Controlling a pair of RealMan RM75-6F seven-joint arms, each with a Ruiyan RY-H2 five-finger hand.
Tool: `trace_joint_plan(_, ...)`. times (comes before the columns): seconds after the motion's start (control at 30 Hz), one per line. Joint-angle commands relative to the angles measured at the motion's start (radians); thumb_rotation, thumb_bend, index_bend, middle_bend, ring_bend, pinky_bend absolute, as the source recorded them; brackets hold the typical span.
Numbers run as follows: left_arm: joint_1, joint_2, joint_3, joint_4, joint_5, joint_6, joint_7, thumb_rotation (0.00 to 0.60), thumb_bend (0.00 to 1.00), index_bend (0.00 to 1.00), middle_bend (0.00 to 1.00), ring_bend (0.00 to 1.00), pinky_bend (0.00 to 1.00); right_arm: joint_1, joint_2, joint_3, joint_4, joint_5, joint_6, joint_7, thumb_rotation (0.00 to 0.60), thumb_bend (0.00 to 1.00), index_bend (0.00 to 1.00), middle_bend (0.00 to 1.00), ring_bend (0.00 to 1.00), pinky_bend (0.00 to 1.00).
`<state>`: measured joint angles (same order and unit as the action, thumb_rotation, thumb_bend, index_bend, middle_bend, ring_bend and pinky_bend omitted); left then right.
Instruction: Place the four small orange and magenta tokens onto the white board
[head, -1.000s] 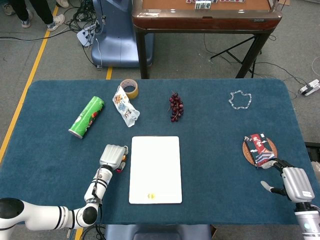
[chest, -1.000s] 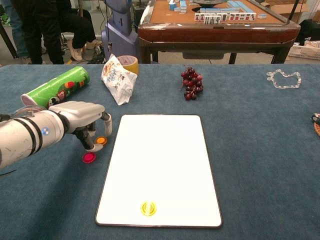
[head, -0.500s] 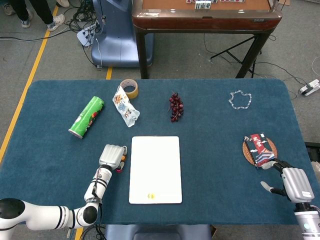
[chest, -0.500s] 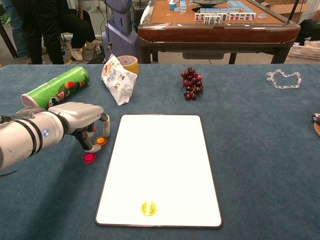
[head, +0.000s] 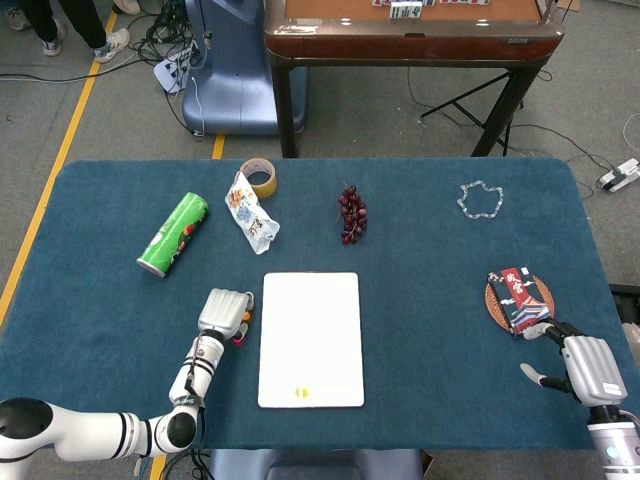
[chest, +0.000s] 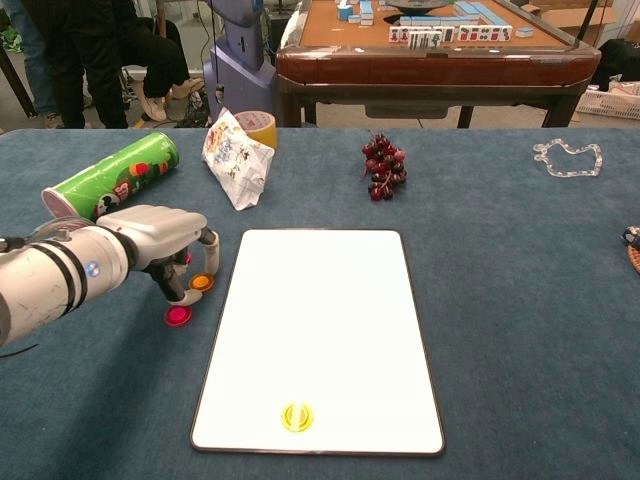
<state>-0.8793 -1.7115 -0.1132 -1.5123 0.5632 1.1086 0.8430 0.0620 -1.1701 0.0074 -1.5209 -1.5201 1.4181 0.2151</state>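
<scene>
The left hand (chest: 160, 240) hangs just left of the white board (chest: 320, 330), fingers curled down over an orange token (chest: 202, 283) and a magenta token (chest: 178, 316) on the blue table (chest: 520, 300); whether it grips either, I cannot tell. A yellow token (chest: 296, 416) lies on the board's near end. The right hand (head: 585, 366) rests near the table's right edge, fingers loosely apart, holding nothing.

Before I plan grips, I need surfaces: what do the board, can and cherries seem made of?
Board: smooth white plastic or coated sheet, dark rim, probably. Can: glossy printed cardboard or metal tube; unclear which. Cherries: shiny dark red skins, real or plastic I cannot tell.
</scene>
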Motion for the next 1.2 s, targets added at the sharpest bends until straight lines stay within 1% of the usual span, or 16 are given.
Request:
trace_joint_plan(0.03,0.004,-0.003,-0.002,0.003,0.005,0.002,-0.006,0.600,0.36,0.50,1.00,1.00,1.00,0.000,-0.001,0.000,0.001,0.000,0.000,0.001,0.600,0.13,0.43,0.37,0.36,0.52)
trace_joint_plan(0.27,0.005,-0.008,-0.001,0.010,0.010,-0.002,0.002,0.600,0.36,0.51,1.00,1.00,1.00,0.000,-0.002,0.000,0.003,0.001,-0.001,0.002,0.600,0.13,0.43,0.37,0.36,0.52)
trace_joint_plan(0.53,0.006,-0.013,-0.002,0.016,0.014,-0.001,0.012,0.600,0.36,0.56,1.00,1.00,1.00,0.000,-0.001,0.001,0.003,0.000,0.001,0.004,0.600,0.13,0.43,0.37,0.36,0.52)
trace_joint_plan(0.83,0.007,-0.012,-0.012,0.008,0.017,0.001,0.013,0.600,0.36,0.60,1.00,1.00,1.00,-0.001,-0.002,0.002,0.006,0.001,0.001,0.008,0.600,0.13,0.43,0.37,0.36,0.52)
trace_joint_plan(1.03,0.006,0.009,-0.024,-0.039,0.040,0.017,0.010,0.600,0.36,0.60,1.00,1.00,1.00,-0.002,0.001,0.004,0.005,0.002,0.005,0.013,0.600,0.13,0.43,0.37,0.36,0.52)
trace_joint_plan(1.2,-0.002,0.042,-0.038,-0.121,0.082,0.044,0.016,0.600,0.36,0.60,1.00,1.00,1.00,-0.002,0.001,0.006,0.007,0.002,0.008,0.016,0.600,0.13,0.43,0.37,0.36,0.52)
